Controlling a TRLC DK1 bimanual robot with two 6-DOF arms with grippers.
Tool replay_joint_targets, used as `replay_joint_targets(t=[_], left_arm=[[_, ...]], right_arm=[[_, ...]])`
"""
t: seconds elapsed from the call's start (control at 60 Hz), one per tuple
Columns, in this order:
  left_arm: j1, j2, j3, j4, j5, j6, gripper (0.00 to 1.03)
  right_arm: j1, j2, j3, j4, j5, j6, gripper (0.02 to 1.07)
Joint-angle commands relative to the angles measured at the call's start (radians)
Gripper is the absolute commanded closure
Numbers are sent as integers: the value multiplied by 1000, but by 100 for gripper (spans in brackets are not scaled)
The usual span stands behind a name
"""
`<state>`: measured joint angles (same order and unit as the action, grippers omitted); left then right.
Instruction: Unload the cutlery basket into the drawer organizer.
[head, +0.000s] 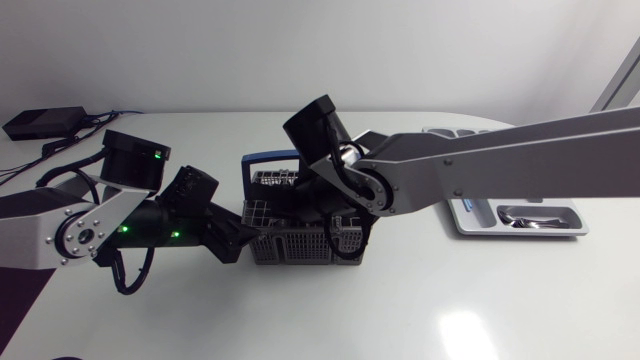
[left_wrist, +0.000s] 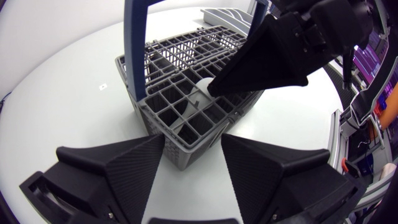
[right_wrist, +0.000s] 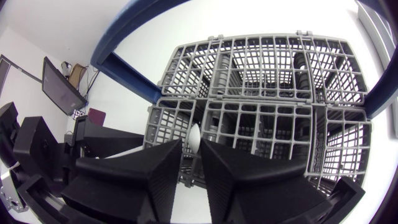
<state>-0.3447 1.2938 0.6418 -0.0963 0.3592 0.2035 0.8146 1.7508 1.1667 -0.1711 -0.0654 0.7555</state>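
Observation:
The dark grey cutlery basket (head: 300, 238) with its blue handle (head: 270, 158) stands mid-table. My right gripper (head: 318, 205) reaches down into it from above. In the right wrist view its fingers (right_wrist: 149, 174) stand narrowly apart, not yet shut on a pale silver utensil (right_wrist: 194, 138) that rises from a cell. The left wrist view shows the same utensil (left_wrist: 200, 86) at the right gripper's tip (left_wrist: 211, 92). My left gripper (left_wrist: 193, 140) is open, its fingers on either side of the basket's near corner (left_wrist: 180, 152). The grey drawer organizer (head: 460, 215) lies to the right.
Silver cutlery (head: 530, 218) lies in one organizer compartment. A black box (head: 45, 122) and cables (head: 60, 150) sit at the back left of the table. The basket (right_wrist: 261, 93) has many grid cells, most of them dark inside.

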Motion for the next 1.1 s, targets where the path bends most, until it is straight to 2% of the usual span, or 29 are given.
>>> replay_joint_targets(t=[0.0, 0.3, 0.383, 0.533, 0.667, 1.083], left_arm=[[-16, -10, -21, 7, 17, 11, 39], [-20, -10, -19, 7, 15, 10, 39], [-25, -10, -19, 7, 12, 10, 39], [-27, -11, -16, 7, 11, 10, 39], [-27, -19, -13, 4, 7, 10, 38], [7, -54, 32, -33, 6, 11, 38]], right_arm=[[20, -4, -41, -11, 3, -4, 80], [41, -57, -65, 24, 82, -35, 79], [46, -76, -76, 33, 104, -50, 70], [49, -105, -94, 58, 138, -73, 62], [49, -139, -108, 67, 159, -87, 62], [54, -154, -87, 39, 145, -87, 62]])
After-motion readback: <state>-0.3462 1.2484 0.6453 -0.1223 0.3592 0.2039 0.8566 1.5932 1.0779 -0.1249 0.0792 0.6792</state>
